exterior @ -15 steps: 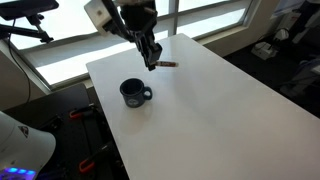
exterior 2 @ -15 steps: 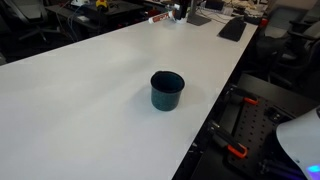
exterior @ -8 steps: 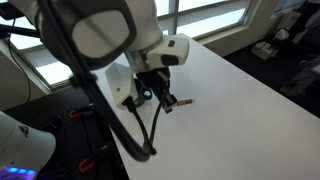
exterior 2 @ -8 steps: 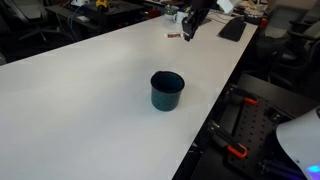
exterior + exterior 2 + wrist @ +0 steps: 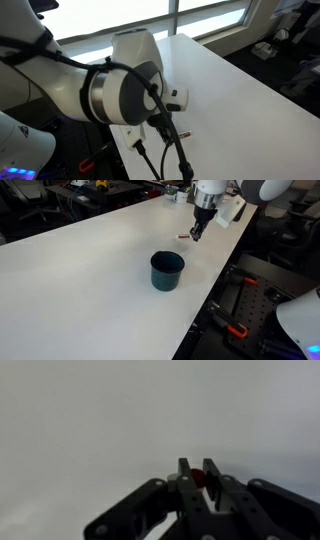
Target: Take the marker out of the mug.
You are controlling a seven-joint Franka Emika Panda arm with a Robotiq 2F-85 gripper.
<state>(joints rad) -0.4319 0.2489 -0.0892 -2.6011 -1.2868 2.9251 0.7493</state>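
Observation:
The dark navy mug [image 5: 167,270] stands upright on the white table, handle out of sight. In the other exterior view my arm hides it. My gripper [image 5: 196,236] is beyond the mug, near the table's far right edge, and well apart from it. It is shut on the marker [image 5: 183,239], which sticks out sideways from the fingertips just above the tabletop. The gripper [image 5: 170,124] and the marker's end [image 5: 185,131] also show low in an exterior view. In the wrist view the fingers [image 5: 198,472] pinch the marker's reddish end [image 5: 198,477].
The white table [image 5: 90,270] is bare around the mug. The table edge [image 5: 225,255] runs close on the right of the gripper. Office clutter lies beyond the table, and a keyboard [image 5: 232,208] lies on its far end. My arm's bulk [image 5: 120,95] blocks much of one exterior view.
My gripper has moved across the table with the marker still in it, coming nearer to the mug's side of the table. The mug has not moved.

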